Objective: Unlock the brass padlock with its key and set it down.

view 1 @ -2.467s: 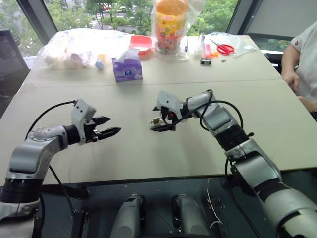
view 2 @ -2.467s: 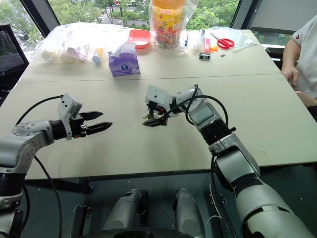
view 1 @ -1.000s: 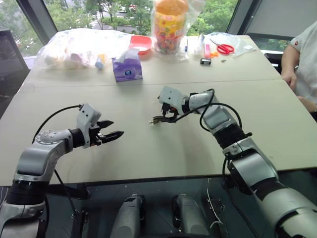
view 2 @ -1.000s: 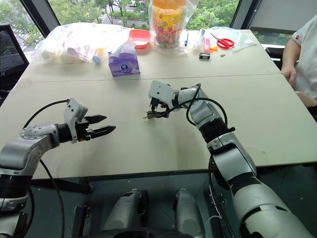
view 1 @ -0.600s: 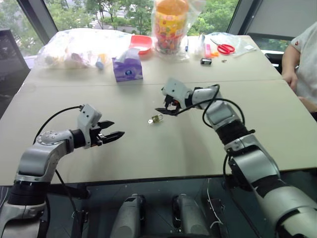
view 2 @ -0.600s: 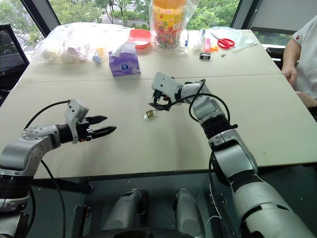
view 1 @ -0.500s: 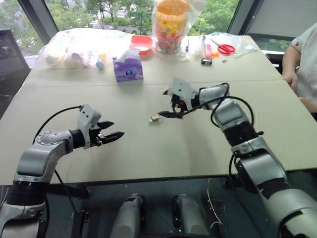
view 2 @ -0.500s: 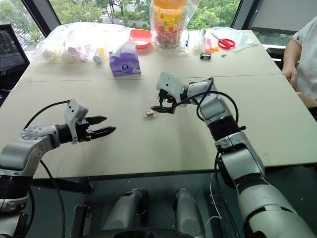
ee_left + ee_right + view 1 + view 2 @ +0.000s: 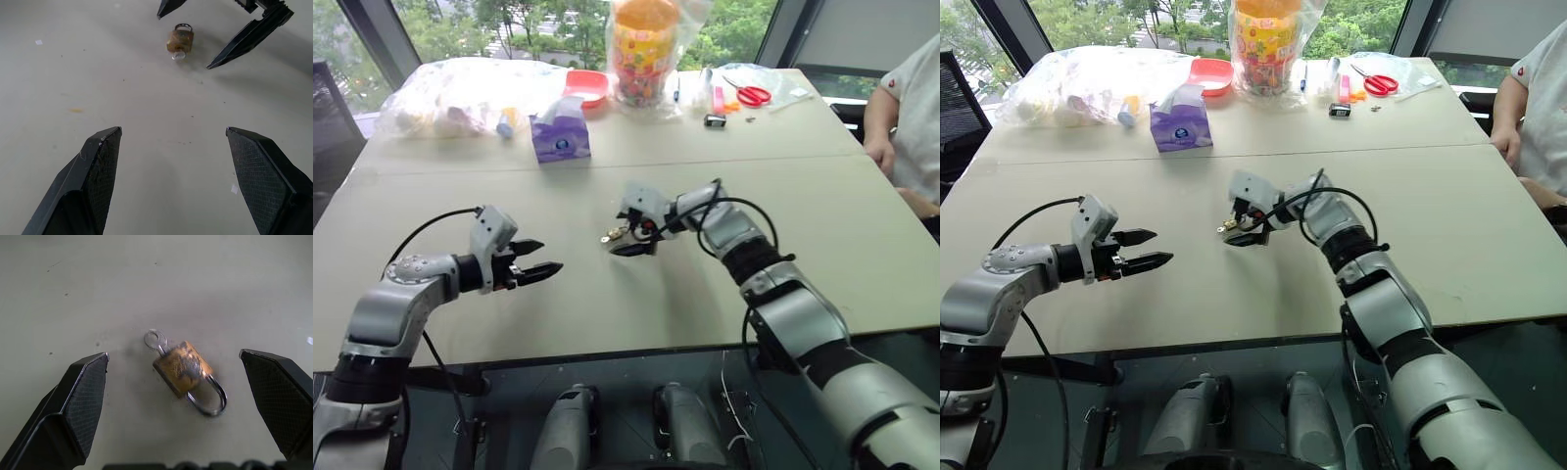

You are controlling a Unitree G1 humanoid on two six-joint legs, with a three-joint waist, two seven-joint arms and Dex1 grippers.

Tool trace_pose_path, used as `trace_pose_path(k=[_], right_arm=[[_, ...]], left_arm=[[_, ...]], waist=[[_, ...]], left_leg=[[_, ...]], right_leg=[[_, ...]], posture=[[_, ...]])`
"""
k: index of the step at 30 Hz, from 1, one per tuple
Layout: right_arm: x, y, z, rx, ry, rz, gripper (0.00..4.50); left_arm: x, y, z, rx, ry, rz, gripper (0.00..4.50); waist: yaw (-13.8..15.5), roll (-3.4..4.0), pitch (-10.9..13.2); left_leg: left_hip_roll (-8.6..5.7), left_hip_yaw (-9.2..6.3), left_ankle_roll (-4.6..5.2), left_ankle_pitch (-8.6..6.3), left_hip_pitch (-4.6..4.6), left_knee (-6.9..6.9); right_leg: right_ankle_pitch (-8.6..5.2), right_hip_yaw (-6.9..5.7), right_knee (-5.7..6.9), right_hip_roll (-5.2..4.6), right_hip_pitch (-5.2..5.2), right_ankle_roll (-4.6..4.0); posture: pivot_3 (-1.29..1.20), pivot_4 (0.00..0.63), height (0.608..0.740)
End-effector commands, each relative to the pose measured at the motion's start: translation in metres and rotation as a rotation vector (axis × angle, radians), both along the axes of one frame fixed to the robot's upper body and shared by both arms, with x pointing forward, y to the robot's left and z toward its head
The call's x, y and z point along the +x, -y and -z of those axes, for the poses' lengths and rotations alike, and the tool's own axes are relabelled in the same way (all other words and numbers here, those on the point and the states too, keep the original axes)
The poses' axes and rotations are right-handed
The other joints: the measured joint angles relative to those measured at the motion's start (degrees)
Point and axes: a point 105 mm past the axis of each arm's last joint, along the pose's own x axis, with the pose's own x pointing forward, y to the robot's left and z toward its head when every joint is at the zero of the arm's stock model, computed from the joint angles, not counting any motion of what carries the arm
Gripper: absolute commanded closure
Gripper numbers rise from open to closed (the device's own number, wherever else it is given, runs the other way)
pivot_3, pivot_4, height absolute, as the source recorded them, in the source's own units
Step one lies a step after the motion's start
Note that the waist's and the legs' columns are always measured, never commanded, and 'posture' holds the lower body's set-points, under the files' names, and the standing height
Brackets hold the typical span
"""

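Brass padlock (image 9: 185, 369) lies flat on table (image 9: 607, 304), key (image 9: 155, 340) in its base, between right gripper's (image 9: 190, 396) spread fingers, long axis skewed across them; left gripper (image 9: 540, 269) open, well apart.

Your two head views look forward and down over the table (image 9: 862, 235), sharing nearly the same scene. Your left wrist view looks low along the tabletop; the brass padlock (image 9: 179, 40) sits far, at the frame's top. Your right wrist view looks down on it close, centre frame.

No text legible — none anywhere.
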Motion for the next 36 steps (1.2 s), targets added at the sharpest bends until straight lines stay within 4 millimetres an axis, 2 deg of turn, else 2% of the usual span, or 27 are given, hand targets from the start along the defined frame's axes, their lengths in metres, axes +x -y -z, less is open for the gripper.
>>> trace_pose_path(k=[1,3,8,11,19,22,25,28,35,36], right_arm=[[0.004,-0.001,0.003,-0.049,0.034,-0.006,0.26],[0.005,0.003,0.010,-0.084,0.022,-0.001,0.84],[0.006,0.016,0.015,-0.114,-0.002,0.013,3.29],[0.006,0.021,0.017,-0.106,-0.022,0.024,3.29],[0.003,0.020,0.016,-0.046,-0.075,0.047,3.29],[0.004,0.023,0.016,-0.058,-0.068,0.045,2.46],[0.007,0.026,0.013,-0.064,-0.043,0.064,0.95],[0.009,0.028,0.011,-0.062,-0.049,0.071,0.95],[0.006,0.026,0.021,-0.083,-0.091,0.082,0.95],[0.006,0.025,0.023,-0.085,-0.095,0.085,1.33]], left_arm=[[-0.002,-0.002,-0.011,0.002,0.042,-0.010,0.92],[-0.004,-0.003,-0.011,0.003,0.043,-0.017,0.92],[-0.007,-0.007,-0.011,0.002,0.043,-0.037,0.92],[-0.008,-0.006,-0.010,0.002,0.040,-0.038,0.92],[-0.001,-0.003,-0.011,0.006,0.045,-0.023,0.92],[0.001,-0.001,-0.011,0.006,0.046,-0.016,0.92],[0.002,0.000,-0.011,0.006,0.047,-0.010,0.92],[0.003,0.001,-0.011,0.006,0.051,-0.009,0.92],[0.002,0.000,-0.010,0.006,0.054,-0.017,0.92],[0.001,0.000,-0.010,0.006,0.054,-0.020,0.92]], waist=[[0.1,-0.01,0.0],[0.1,-0.01,0.0],[0.2,0.00,0.0],[0.3,0.00,0.0],[0.5,0.00,0.0],[0.4,0.00,0.0],[0.2,0.00,0.0],[0.2,0.00,0.0],[0.1,-0.01,0.0],[0.1,-0.01,0.0]], left_leg=[[0.00,-0.01,0.00,0.00,0.00,0.01],[0.00,0.00,-0.02,0.00,0.08,0.03],[0.02,-0.06,-0.23,-0.05,0.48,0.01],[0.01,-0.10,-0.28,-0.08,0.75,-0.04],[-0.07,-0.10,-0.30,-0.09,0.77,-0.15],[-0.07,-0.09,-0.30,-0.09,0.77,-0.19],[-0.09,-0.06,-0.30,-0.09,0.76,-0.32],[-0.09,-0.04,-0.36,-0.05,0.76,-0.52],[-0.09,-0.03,-0.47,0.03,0.81,-0.74],[-0.09,-0.02,-0.47,0.03,0.84,-0.74]], right_leg=[[0.00,0.00,0.00,0.00,0.02,0.00],[-0.01,0.00,0.00,-0.01,0.09,-0.04],[-0.07,0.01,0.00,-0.14,0.45,-0.27],[-0.09,0.03,-0.04,-0.22,0.57,-0.29],[-0.09,0.05,-0.10,-0.36,0.54,-0.29],[-0.09,0.05,-0.12,-0.37,0.55,-0.29],[-0.09,0.06,-0.14,-0.40,0.58,-0.29],[-0.09,0.06,-0.15,-0.40,0.52,-0.29],[-0.09,0.06,-0.19,-0.40,0.47,-0.31],[-0.09,0.06,-0.19,-0.40,0.49,-0.31]], posture=[[0.00,0.150,0.740],[0.00,0.150,0.740],[0.00,0.150,0.740],[0.00,0.150,0.740],[0.00,0.150,0.740],[0.00,0.150,0.740],[0.00,0.150,0.740],[0.00,0.150,0.740],[0.00,0.150,0.740],[0.00,0.150,0.740]])
